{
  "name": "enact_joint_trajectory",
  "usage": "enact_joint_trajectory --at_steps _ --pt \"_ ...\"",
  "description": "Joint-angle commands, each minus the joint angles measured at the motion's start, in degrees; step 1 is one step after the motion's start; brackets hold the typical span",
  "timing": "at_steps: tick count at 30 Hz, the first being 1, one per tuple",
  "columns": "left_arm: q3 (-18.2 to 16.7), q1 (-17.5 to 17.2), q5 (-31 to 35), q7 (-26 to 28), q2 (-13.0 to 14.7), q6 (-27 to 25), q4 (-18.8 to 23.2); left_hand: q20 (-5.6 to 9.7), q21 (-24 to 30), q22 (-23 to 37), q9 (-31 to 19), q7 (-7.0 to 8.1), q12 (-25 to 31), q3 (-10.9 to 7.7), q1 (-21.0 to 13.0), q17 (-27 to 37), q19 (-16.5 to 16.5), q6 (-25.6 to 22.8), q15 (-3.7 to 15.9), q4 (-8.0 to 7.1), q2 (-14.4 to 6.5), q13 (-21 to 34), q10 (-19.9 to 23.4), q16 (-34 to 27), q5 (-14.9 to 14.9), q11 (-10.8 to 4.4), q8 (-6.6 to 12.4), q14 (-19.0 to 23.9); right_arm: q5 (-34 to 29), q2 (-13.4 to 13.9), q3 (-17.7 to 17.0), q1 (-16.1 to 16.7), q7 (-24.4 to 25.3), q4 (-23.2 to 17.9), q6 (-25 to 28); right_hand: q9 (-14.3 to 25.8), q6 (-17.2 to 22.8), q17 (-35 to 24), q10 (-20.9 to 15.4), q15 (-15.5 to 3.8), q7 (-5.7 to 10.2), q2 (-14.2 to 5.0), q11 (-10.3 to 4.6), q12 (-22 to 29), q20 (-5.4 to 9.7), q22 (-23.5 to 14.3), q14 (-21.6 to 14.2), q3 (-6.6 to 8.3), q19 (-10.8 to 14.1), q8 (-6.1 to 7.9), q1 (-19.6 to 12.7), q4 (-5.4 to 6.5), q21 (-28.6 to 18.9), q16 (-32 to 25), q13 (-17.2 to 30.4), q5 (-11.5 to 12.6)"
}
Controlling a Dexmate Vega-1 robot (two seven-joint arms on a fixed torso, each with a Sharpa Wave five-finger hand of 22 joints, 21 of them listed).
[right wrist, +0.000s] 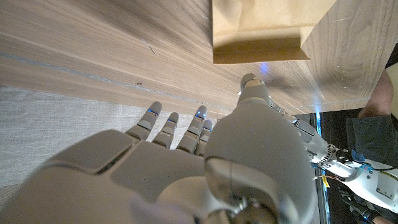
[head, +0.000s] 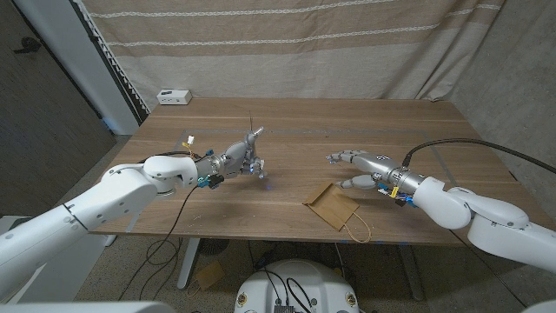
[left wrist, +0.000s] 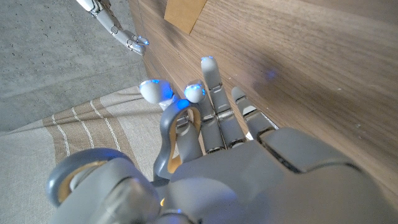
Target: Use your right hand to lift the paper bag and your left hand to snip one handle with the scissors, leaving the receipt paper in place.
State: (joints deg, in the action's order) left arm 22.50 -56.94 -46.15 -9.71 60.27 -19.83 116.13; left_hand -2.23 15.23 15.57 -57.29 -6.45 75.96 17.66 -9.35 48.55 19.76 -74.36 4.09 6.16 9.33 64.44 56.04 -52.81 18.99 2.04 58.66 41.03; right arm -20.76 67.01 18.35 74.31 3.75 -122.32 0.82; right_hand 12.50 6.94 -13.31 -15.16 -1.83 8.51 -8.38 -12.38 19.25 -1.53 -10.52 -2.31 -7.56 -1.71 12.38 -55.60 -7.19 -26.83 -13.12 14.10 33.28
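Right robot hand (head: 354, 169) spread beside flat brown paper bag (head: 331, 205), looped handle (head: 358, 228) overhanging table edge.

I see soft, even overhead light; faint shadows lie under both arms, blue fingertip glow spots the table (head: 287, 130), wrist closeups blur.

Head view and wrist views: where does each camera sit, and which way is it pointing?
Head view: on the robot's head, looking down at the table; both arms enter from the bottom corners, left hand and right hand.
Left wrist view: on the left wrist, looking along that hand's palm, past its fingers and the scissors it holds, over the tabletop.
Right wrist view: on the right wrist, looking along the open right hand's palm.
Both wrist views share the paper bag.
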Motion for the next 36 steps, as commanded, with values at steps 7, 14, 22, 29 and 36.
enact_joint_trajectory --at_steps 7,14,22,29,36 --pt "0.03 0.10 0.13 -0.49 -0.03 0.42 -0.74 0.41 -0.33 -0.11 0.00 -4.65 0.31 2.01 0.50 -0.35 0.71 -4.38 2.87 0.46 0.12 0.62 0.83 -0.77 0.41 -0.32 7.02 -0.11 -5.00 -0.12 2.41 -0.95 -0.11 0.46 0.26 -0.21 -0.73 0.15 -0.73 -6.99 0.38 -0.21 0.07 -0.04 0.19 -0.14 0.25 0.26 -0.08 -0.14 -1.13 -0.08 0.55 -0.08 0.13 0.41" --pt "-0.01 0.31 0.13 -0.47 -0.07 0.28 -0.69 0.42 -0.53 -0.20 0.04 -4.65 0.17 2.02 0.45 -0.03 0.73 -4.48 3.04 0.45 0.12 0.35 0.98 -1.28 0.50 -0.47 7.05 -0.39 -6.03 -0.43 3.19 -1.76 0.02 1.56 -0.68 -0.61 -7.59 0.33 -0.27 -7.41 -1.19 -0.16 0.10 -0.67 0.72 -0.17 0.34 0.19 0.23 -1.89 -1.53 0.23 1.12 -0.09 -0.05 0.60" --pt "-0.27 -0.01 0.51 1.18 0.22 -0.47 0.20 0.34 -0.68 -0.28 0.29 -4.66 -0.25 2.04 0.46 -0.40 0.87 -4.12 2.93 0.43 0.15 -0.33 1.11 -1.50 0.58 -0.44 6.80 -0.49 -7.83 -0.76 4.18 -2.54 0.48 2.44 -2.16 -0.91 -1.60 0.57 -1.98 -8.06 0.77 -0.27 0.04 -0.48 2.38 -0.22 2.11 0.21 -0.82 0.85 -1.99 0.50 2.25 0.49 -0.10 0.85" --pt "-0.21 0.00 0.44 1.09 0.16 -0.51 0.20 0.34 -0.77 -0.31 0.41 -4.66 -0.30 2.03 0.47 -0.73 0.89 -4.34 2.98 0.40 0.12 -0.36 1.06 -1.55 0.63 -0.26 6.80 -0.49 -8.88 -0.85 4.59 -2.68 0.74 2.75 -3.00 -1.07 2.77 0.81 -4.15 -8.82 2.75 -0.37 -0.02 -0.12 2.74 -0.25 1.96 0.26 -0.60 2.36 -2.38 0.63 2.68 0.31 -0.11 1.00" --pt "0.00 0.23 0.70 0.78 0.09 -0.42 0.16 0.30 -0.86 -0.32 0.48 -4.67 -0.20 2.01 0.48 -1.03 0.95 -4.42 2.77 0.36 0.07 -0.17 1.05 -1.80 0.73 -0.52 6.81 -0.29 -10.08 -0.95 4.90 -2.63 0.53 2.49 -2.83 -1.16 7.55 1.00 -4.47 -9.24 3.54 -0.65 0.04 -0.46 3.07 -0.29 2.01 0.44 -0.51 3.81 -2.84 0.80 3.17 0.29 -0.16 1.01"
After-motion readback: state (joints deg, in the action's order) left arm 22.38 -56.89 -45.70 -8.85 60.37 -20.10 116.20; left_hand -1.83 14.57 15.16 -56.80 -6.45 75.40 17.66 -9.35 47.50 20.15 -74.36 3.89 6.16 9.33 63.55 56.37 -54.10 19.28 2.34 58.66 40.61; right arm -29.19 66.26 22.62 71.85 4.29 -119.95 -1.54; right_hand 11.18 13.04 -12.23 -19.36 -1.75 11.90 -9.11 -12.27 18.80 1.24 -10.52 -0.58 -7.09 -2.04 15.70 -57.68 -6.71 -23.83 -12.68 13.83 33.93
